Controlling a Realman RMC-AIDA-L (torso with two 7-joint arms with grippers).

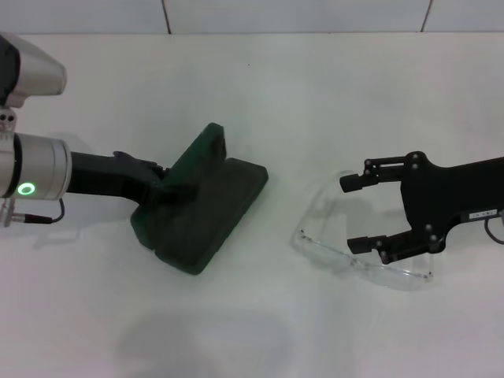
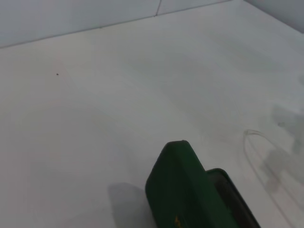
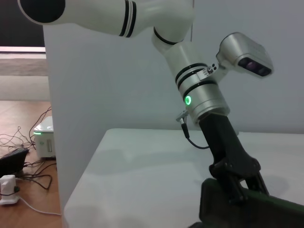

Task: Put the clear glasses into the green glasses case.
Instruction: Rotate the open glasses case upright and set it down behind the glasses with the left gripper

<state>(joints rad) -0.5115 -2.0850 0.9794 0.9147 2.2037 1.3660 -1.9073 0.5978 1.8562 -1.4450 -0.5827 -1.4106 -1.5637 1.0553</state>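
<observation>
The green glasses case (image 1: 206, 211) lies left of centre on the white table, its lid (image 1: 203, 150) tilted up. My left gripper (image 1: 167, 191) is closing on the case's left edge; the right wrist view shows its fingers (image 3: 236, 183) at the dark case (image 3: 247, 211). The lid (image 2: 176, 192) also fills the lower part of the left wrist view. The clear glasses (image 1: 331, 253) rest on the table to the right of the case. My right gripper (image 1: 351, 213) hovers open just over them, both fingers on the far side of the frame's front. A faint clear arm of the glasses (image 2: 256, 145) shows beyond the case.
The white table (image 1: 315, 94) runs back to a tiled wall. In the right wrist view, the table's far edge (image 3: 80, 190) drops to a floor with cables and a small white box (image 3: 45, 137).
</observation>
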